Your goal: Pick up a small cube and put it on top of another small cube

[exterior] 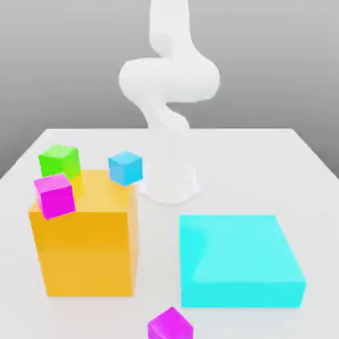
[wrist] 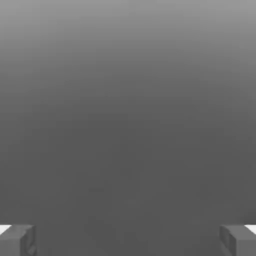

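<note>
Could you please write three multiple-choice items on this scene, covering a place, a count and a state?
1. Where is the green cube?
A. on the cyan block
B. on the orange block
C. on the table

2. How many magenta cubes are there?
A. one
B. two
C. three

3. How do the gripper fingers stand?
A. wide apart, nothing between
B. shut on a cube
C. shut on nothing

Key: 1 B, it rests on the orange top; 2 B, one on the orange block, one on the table; 3 A, the hand view shows an empty gap.
</note>
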